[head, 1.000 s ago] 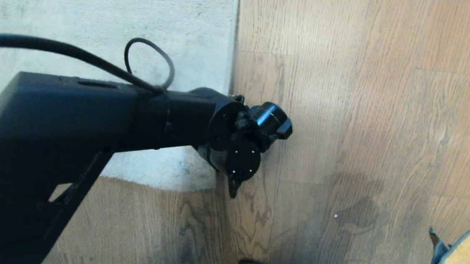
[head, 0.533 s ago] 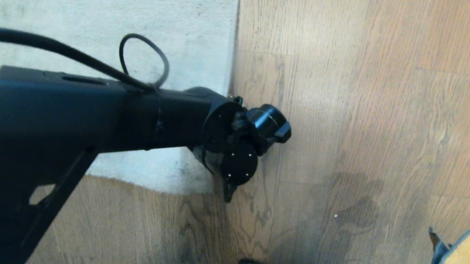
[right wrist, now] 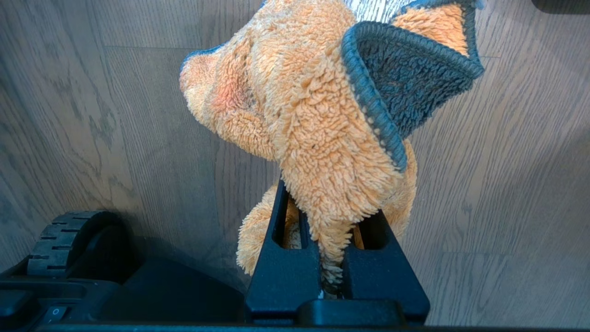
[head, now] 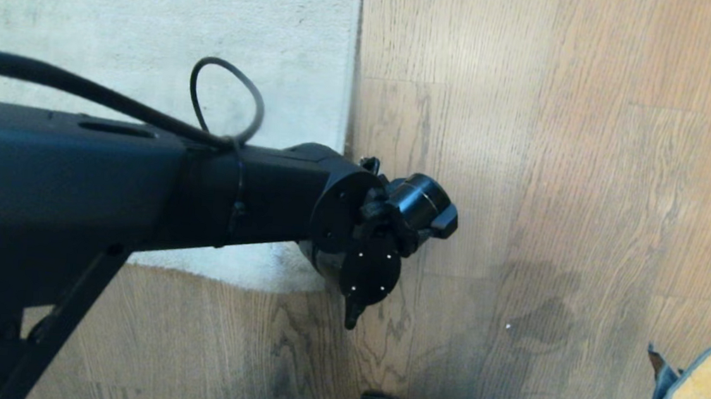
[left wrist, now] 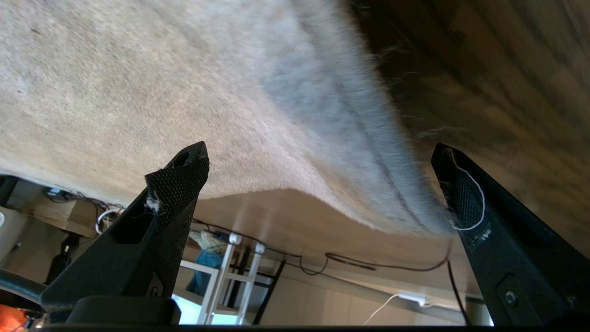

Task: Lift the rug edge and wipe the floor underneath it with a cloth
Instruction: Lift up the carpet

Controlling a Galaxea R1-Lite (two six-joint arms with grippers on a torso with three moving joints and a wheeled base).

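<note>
left gripper (left wrist: 318,184) shifted; right gripper (right wrist: 329,258) pinches cloth (right wrist: 318,115).

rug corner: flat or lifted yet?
Flat. The rug corner lies on the floor; the open left end effector straddles its edge without gripping.

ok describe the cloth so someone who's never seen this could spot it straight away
Start at the brown wood floor right of the pale rug, then go to the head view's lower right corner. The cloth hangs there, pinched in the right gripper: fluffy orange-tan terry with dark blue-grey trim, the only bright, shaggy thing around.
</note>
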